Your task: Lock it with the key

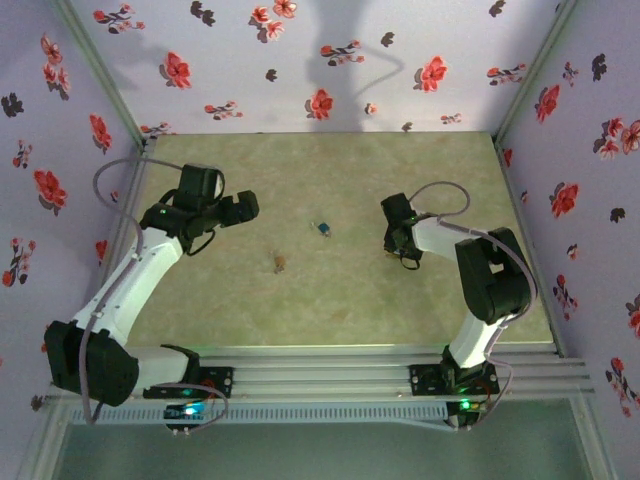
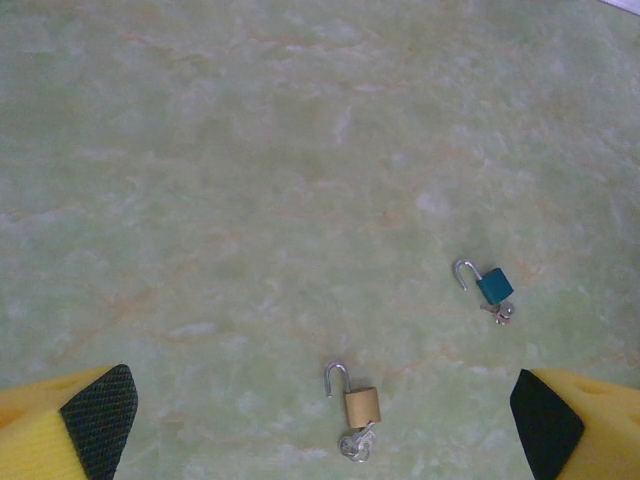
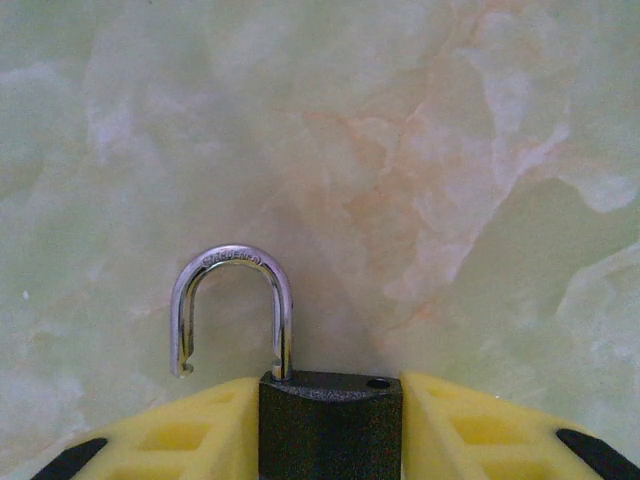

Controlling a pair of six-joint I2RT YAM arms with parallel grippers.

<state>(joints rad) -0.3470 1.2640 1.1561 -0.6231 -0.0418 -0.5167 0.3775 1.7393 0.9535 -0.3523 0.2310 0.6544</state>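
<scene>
Right wrist view: right gripper pinches the black padlock by its body, shackle standing open. Left gripper gapes empty above the brass padlock and, farther right, the blue padlock, both unlatched, keys at their bases. By my judgement, 0 of 3 locked.

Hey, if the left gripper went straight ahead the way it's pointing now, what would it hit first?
Probably the brass padlock, lying shackle-open between the left gripper's open fingers; the blue padlock lies farther, off to the side. Depth is unclear, so the table might come first.
</scene>
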